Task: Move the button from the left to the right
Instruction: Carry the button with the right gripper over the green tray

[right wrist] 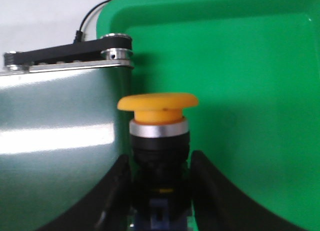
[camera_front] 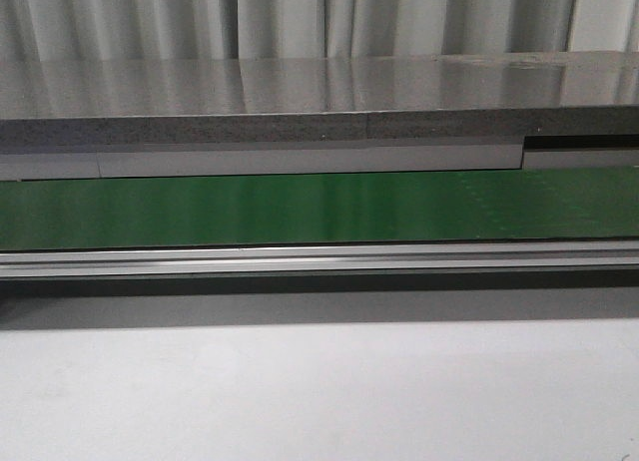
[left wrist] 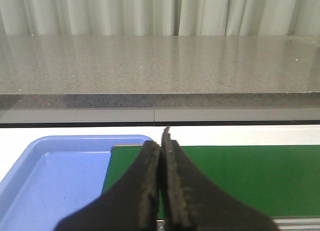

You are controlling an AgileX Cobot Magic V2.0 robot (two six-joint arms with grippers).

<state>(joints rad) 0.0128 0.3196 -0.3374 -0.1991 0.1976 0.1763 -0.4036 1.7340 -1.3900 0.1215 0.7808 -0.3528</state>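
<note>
the right tool pinched the button by its black body — yellow head up, likely to set it upright — over the green tray beside the belt, while the left tool was pressed together, empty.

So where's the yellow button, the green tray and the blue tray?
button (right wrist: 158, 102): right wrist view, on its yellow cap.
green tray (right wrist: 250, 91): right wrist view, on its bare floor.
blue tray (left wrist: 60, 181): left wrist view, on its bare floor.
</note>
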